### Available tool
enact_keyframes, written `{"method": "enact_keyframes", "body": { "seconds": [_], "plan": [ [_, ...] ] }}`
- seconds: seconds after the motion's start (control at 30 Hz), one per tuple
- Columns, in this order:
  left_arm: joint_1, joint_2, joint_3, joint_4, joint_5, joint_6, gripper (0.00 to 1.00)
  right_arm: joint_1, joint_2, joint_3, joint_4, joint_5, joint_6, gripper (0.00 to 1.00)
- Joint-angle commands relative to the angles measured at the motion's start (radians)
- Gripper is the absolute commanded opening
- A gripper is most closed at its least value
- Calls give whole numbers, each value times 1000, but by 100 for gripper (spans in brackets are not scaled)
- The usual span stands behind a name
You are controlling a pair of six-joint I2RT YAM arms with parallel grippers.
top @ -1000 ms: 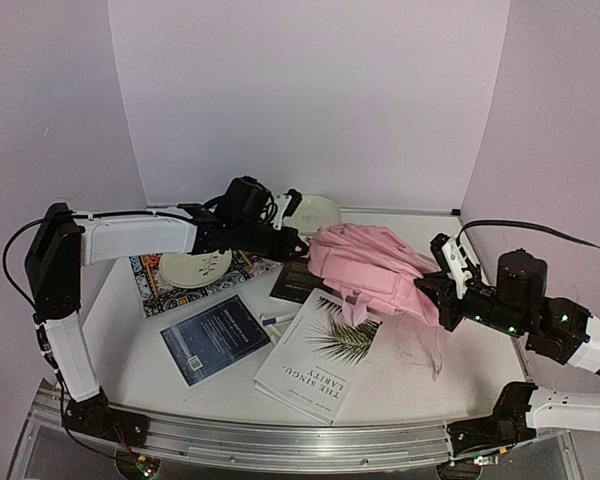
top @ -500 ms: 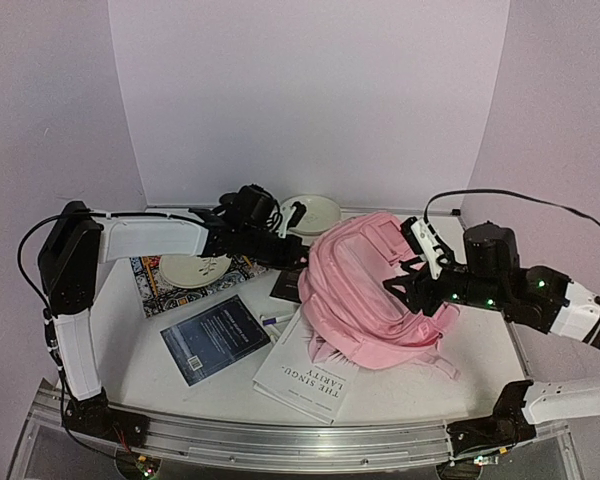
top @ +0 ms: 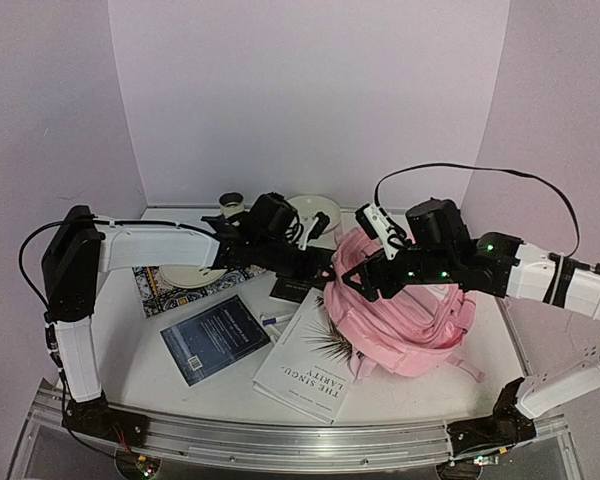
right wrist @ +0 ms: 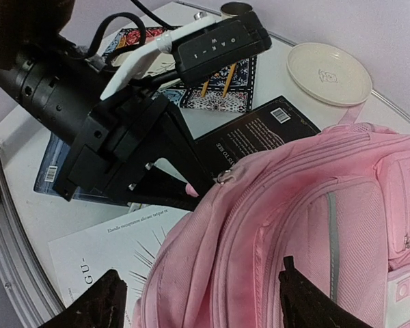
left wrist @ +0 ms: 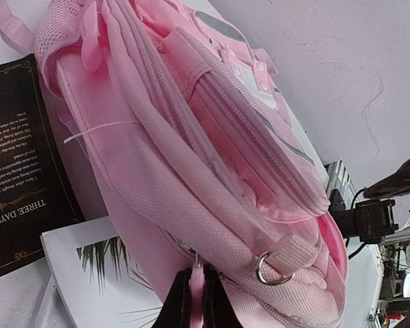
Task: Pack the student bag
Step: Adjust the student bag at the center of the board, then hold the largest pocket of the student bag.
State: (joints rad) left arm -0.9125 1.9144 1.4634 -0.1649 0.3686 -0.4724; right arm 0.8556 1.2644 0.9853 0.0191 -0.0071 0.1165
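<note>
The student bag (top: pixel 405 315) is a pink backpack bunched up right of centre, resting partly on a white book. My left gripper (top: pixel 325 262) reaches in from the left and is shut on a small pink zip pull tab (left wrist: pixel 197 281) at the bag's near edge, beside a metal ring (left wrist: pixel 268 268). The same tab (right wrist: pixel 191 189) shows in the right wrist view between the left arm's black fingers. My right gripper (right wrist: pixel 208 304) hovers over the top of the bag (right wrist: pixel 307 225), open. Its two fingertips (right wrist: pixel 113 301) stand wide apart with pink fabric below them. The bag's mouth looks zipped.
A white palm-leaf book (top: pixel 305 370) lies under the bag's front. A blue book (top: pixel 215 338), a black book (top: pixel 295 285) and a marker (top: pixel 277 320) lie to the left. A plate on a patterned mat (top: pixel 185 275), a white bowl (top: pixel 318 208) and a cup (top: pixel 230 202) stand behind.
My right gripper has opened, let go of the bag and swung left over it. The bag has gone from spread flat to bunched upright. My left gripper has shifted right, still holding the tab.
</note>
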Motion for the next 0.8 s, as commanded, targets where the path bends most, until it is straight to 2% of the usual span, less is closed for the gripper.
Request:
{"method": "enact_keyframes", "body": {
  "seconds": [0.0,0.17,0.27,0.33,0.4,0.5,0.57,0.77],
  "plan": [
    [-15,-37,93,116,31,1,0,18,37,67,-40,61,16,76],
    [-19,-36,113,117,42,0,0,26,90,73,-74,120,20,67],
    [-20,-40,118,116,50,0,0,26,109,70,-85,144,20,56],
    [-20,-43,117,116,52,4,0,26,111,66,-92,171,19,43],
    [-20,-48,113,113,39,14,0,26,101,59,-100,205,17,25],
    [-18,-49,111,91,-23,43,0,26,57,40,-105,208,-3,3],
    [-11,-44,115,70,-71,57,0,25,17,23,-108,202,-23,0],
    [50,-11,129,38,-134,69,0,25,-112,-36,-127,207,-63,0]
  ]
}}
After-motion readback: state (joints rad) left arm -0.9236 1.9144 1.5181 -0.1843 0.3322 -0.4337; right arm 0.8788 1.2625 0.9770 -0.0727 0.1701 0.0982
